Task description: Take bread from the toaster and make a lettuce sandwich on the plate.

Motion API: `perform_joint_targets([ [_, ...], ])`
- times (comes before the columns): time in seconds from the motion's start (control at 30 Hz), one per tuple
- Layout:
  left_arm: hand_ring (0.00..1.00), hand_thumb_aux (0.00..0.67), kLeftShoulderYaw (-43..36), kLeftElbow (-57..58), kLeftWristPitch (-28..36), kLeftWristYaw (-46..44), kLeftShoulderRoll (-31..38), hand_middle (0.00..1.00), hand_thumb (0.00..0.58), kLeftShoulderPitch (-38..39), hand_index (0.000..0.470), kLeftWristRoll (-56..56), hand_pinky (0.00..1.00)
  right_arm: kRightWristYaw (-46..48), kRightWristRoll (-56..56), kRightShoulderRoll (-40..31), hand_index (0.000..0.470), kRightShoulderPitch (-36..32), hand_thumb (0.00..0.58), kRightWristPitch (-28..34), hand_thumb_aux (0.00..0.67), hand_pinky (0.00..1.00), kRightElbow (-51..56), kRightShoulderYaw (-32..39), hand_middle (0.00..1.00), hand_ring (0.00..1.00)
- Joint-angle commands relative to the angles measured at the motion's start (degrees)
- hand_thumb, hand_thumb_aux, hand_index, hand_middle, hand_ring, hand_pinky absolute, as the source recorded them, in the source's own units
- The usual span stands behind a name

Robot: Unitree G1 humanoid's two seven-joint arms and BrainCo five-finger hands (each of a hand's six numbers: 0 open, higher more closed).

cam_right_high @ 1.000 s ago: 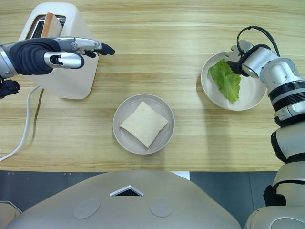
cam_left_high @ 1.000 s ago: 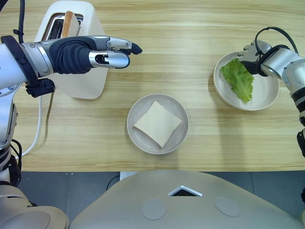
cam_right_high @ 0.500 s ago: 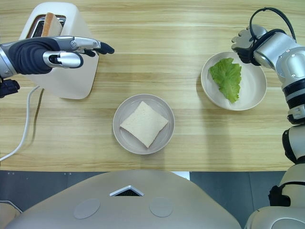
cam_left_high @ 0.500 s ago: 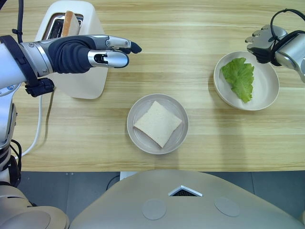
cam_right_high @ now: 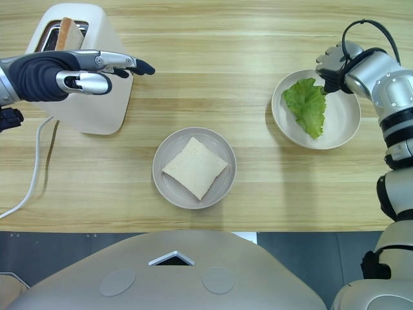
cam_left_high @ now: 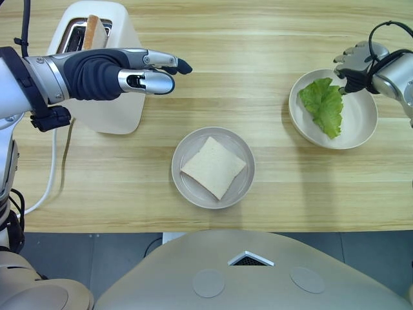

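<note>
A white toaster stands at the far left with one bread slice upright in its slot. My left hand hovers open over the toaster's right side, fingers stretched toward the table's middle. A second bread slice lies flat on the round plate at the centre front. At the right, a green lettuce leaf lies in a pale bowl. My right hand is over the bowl's far rim, open, its fingertips close to the leaf's far edge.
The toaster's white cable runs down the left side to the table's front edge. Bare wooden table lies between the toaster, the plate and the bowl.
My right hand rose off the lettuce and out past the bowl's far rim, then came back down toward the leaf's far edge. The leaf stayed in the bowl. The left hand barely moved.
</note>
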Motion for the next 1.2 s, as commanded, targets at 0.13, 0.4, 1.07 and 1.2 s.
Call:
perform_joint_targets([
  [0.13,0.0,0.0,1.5,-0.4,-0.1,-0.3,1.9,0.0,0.0,1.0,0.0,-0.4,0.0,-4.3,-1.7,2.9,0.299,-3.4,0.503,-0.1,0.426,0.0,7.5,3.7,0.0,0.0],
  [0.4,0.0,0.0,2.6,-0.4,-0.2,-0.3,2.4,0.0,0.0,1.6,0.0,-0.9,0.0,-2.7,1.0,2.2,0.28,-3.4,0.485,-2.0,0.399,0.0,8.5,5.0,0.0,0.0],
  [1.07,0.0,0.0,2.7,0.4,-0.4,0.1,2.4,0.0,0.0,1.8,0.0,-0.8,0.0,5.6,4.9,-4.2,0.249,1.5,0.452,-5.0,0.355,0.0,-1.0,3.0,0.0,0.0],
  [1.2,0.0,0.0,2.8,0.6,-0.7,0.1,2.4,0.0,0.0,1.9,0.0,-0.7,0.0,5.3,4.9,-4.3,0.245,2.3,0.447,-4.6,0.349,0.0,-1.3,2.5,0.0,0.0],
])
